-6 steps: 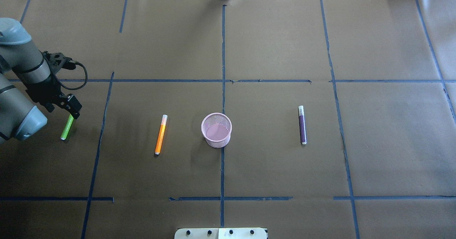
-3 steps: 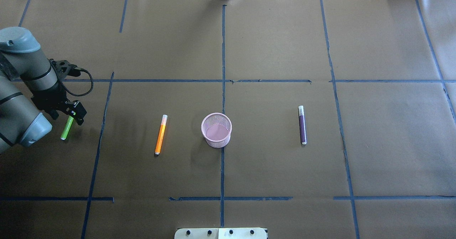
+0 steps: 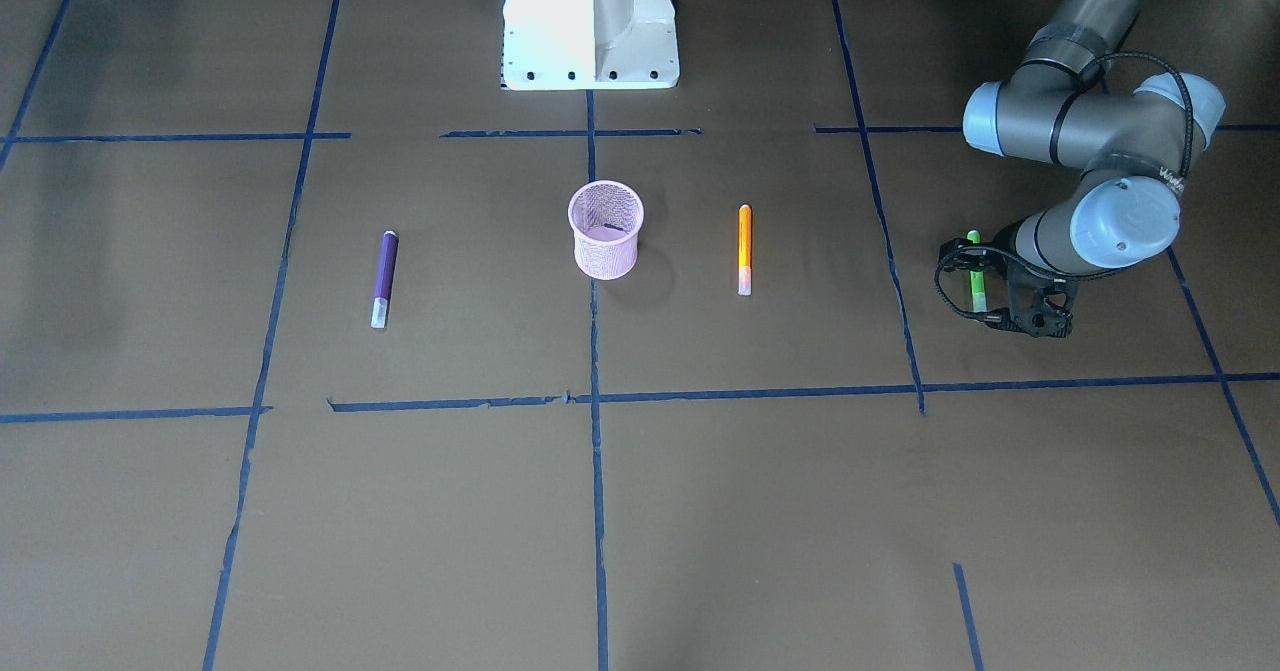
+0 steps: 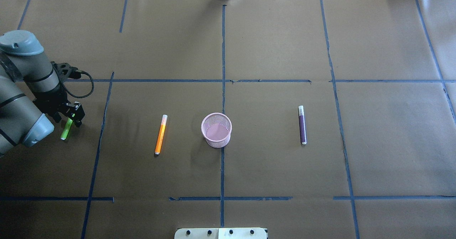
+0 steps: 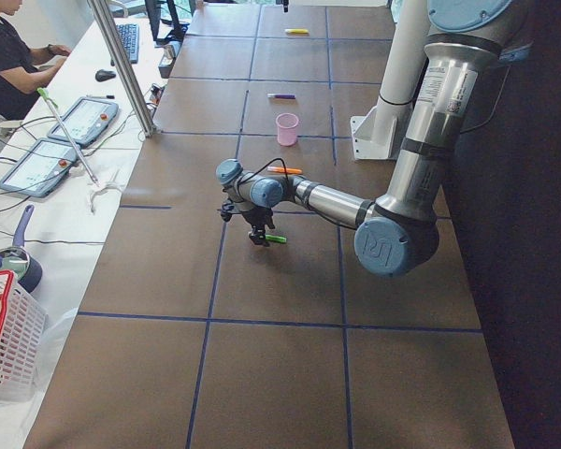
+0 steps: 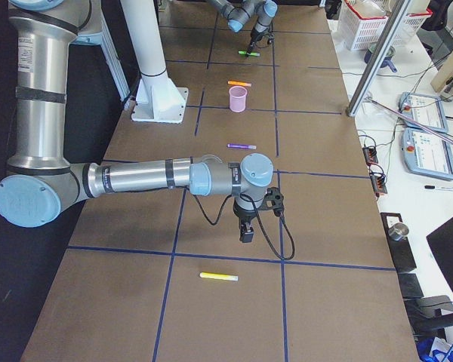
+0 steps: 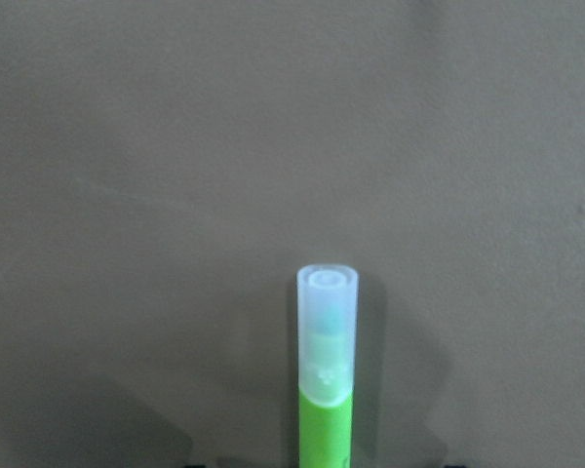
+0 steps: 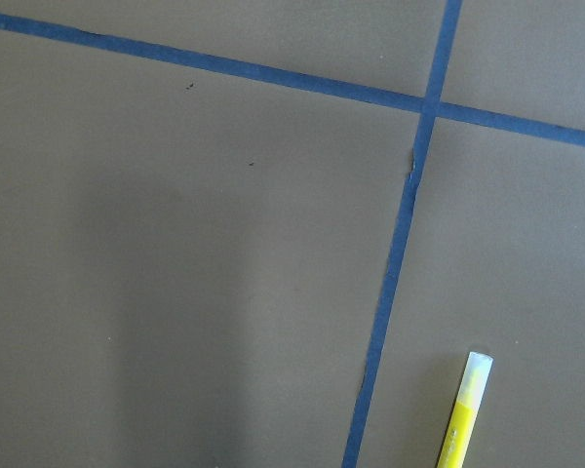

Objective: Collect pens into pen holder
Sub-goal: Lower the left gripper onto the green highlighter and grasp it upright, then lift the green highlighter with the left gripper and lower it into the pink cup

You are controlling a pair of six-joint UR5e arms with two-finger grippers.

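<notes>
The pink mesh pen holder (image 4: 216,130) (image 3: 605,229) stands upright at the table's middle. An orange pen (image 4: 160,134) (image 3: 744,249) lies to its left in the overhead view, and a purple pen (image 4: 302,125) (image 3: 383,277) to its right. Far left lies a green pen (image 4: 65,131) (image 3: 976,276) (image 7: 326,390). My left gripper (image 4: 73,119) is low over the green pen's capped end, open, with a finger on either side. My right gripper (image 6: 245,234) shows only in the exterior right view, hanging over bare table; I cannot tell its state. A yellow pen (image 6: 218,277) (image 8: 465,414) lies near it.
Blue tape lines grid the brown table cover. The robot's white base (image 3: 590,21) stands at the table's robot side. In the exterior left view a person sits at a side bench with teach pendants (image 5: 42,164) and a white basket (image 5: 5,346).
My left gripper has come down and slightly toward the robot over the green pen, covering more of its capped end. The pens and the holder have not moved.
</notes>
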